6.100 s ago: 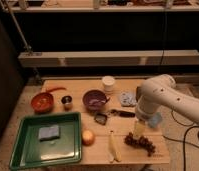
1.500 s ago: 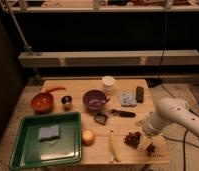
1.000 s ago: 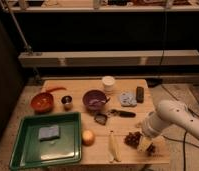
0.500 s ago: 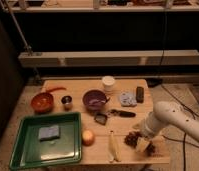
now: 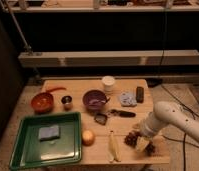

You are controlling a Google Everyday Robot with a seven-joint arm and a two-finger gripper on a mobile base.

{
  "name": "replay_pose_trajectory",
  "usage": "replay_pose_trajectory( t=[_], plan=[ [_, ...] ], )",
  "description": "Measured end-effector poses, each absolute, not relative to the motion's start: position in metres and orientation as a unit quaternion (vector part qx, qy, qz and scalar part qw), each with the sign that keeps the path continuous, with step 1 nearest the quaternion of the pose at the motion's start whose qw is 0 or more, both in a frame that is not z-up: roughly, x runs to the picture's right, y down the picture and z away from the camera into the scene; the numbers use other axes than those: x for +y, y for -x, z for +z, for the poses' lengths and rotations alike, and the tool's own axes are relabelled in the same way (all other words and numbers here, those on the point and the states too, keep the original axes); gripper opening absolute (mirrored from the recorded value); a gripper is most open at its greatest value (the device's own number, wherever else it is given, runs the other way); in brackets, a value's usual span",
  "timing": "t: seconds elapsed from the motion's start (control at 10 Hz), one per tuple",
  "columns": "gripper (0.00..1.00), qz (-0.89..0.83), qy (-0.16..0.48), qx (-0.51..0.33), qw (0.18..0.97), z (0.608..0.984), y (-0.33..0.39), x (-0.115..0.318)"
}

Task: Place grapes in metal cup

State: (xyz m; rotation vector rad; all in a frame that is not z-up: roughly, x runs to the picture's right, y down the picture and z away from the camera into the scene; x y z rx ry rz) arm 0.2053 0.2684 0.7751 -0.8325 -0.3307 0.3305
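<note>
The pale wooden table (image 5: 78,89) fronts dark shelving, with a green rectangular tray (image 5: 45,116) at its front left. The gripper (image 5: 141,143) is down on the dark purple-red grapes (image 5: 130,139) near the front right edge; I cannot tell its grip. The small silver metal cup (image 5: 67,102) stands well apart, left.

Dark lumpy grapes (image 5: 131,139) front right, seemingly beneath the gripper (image 5: 142,143); small shiny metal cup (image 5: 67,102) upright, well left
</note>
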Motion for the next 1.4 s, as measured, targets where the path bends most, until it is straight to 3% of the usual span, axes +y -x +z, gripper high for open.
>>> replay_pose_trajectory(
  t=[0.6, 0.7, 1.2, 1.4],
  plan=[
    [0.08, 0.178, 0.416, -0.194, 0.87, 0.775, -0.202, 0.269],
    [0.02, 0.178, 0.418, -0.197, 0.869, 0.775, -0.2, 0.269],
    [0.0, 0.181, 0.424, -0.199, 0.865, 0.771, -0.197, 0.266],
    [0.0, 0.179, 0.418, -0.208, 0.866, 0.754, -0.185, 0.246]
  ],
)
